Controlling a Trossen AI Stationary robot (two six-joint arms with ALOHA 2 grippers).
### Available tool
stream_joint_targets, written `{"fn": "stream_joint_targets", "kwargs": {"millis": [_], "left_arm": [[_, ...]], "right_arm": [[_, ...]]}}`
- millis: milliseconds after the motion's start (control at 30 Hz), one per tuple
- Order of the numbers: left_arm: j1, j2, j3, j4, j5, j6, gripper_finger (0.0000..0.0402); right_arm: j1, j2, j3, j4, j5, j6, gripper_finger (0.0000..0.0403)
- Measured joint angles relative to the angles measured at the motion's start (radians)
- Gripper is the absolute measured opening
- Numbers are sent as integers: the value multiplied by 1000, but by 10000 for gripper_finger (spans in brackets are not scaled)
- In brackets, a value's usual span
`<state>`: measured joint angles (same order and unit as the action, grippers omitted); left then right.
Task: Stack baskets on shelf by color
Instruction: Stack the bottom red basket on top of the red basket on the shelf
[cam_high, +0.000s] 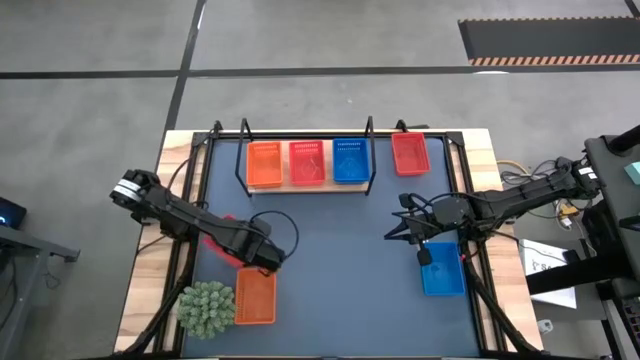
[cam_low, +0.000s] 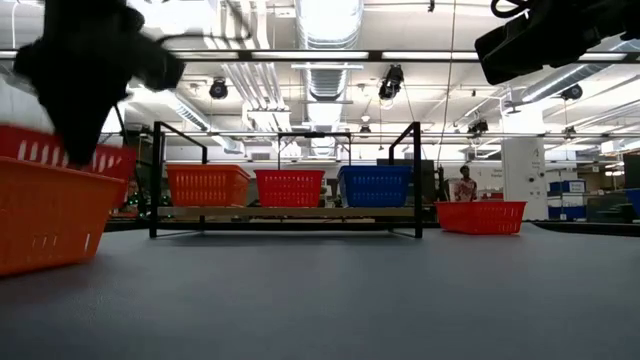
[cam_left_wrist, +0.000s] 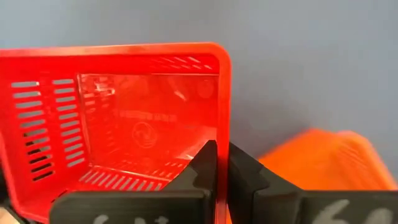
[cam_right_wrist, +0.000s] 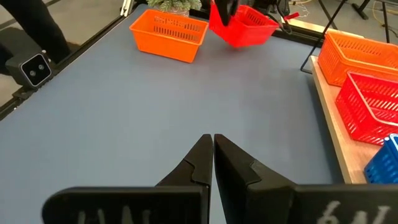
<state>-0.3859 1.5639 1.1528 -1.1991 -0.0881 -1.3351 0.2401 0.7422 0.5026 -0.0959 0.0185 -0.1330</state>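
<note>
In the lower left of the high view, the green plant ball (cam_high: 206, 309) sits on the dark-blue mat (cam_high: 330, 260) with an orange basket (cam_high: 255, 297) just beside it on its right. Directly above that basket in the frame, the left gripper (cam_high: 262, 258) has its fingers closed on the wall of a red basket (cam_high: 222, 240), which shows tilted and lifted off the mat in the right wrist view (cam_right_wrist: 242, 26); the left wrist view shows the two fingers (cam_left_wrist: 199, 171) pinching its rim. In the lower right of the high view, a blue basket (cam_high: 442, 268) lies flat on the mat. The right gripper (cam_high: 424, 252) hangs over that basket's upper edge, its fingers pressed together with nothing between them, as the right wrist view shows.

Farther up the frame, the shelf (cam_high: 308, 186) stands across the top of the mat. On its wooden board sit three baskets in a row: orange (cam_high: 264, 165) on the left, red (cam_high: 307, 163) in the middle, blue (cam_high: 350, 161) on the right. Another red basket (cam_high: 409, 153) rests on the mat just right of the shelf, outside its frame. In the low view, a person (cam_low: 463, 186) stands small in the room beyond the table.
</note>
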Motion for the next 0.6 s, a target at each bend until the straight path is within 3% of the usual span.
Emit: {"fn": "stream_joint_targets", "kwargs": {"millis": [200,600], "left_arm": [[0,14,202,-13,-4,278,0],[30,200,597,-16,-197,864,0]], "right_arm": [[0,0,0,1,0,-9,9],[0,0,0,0,0,-10,9]]}}
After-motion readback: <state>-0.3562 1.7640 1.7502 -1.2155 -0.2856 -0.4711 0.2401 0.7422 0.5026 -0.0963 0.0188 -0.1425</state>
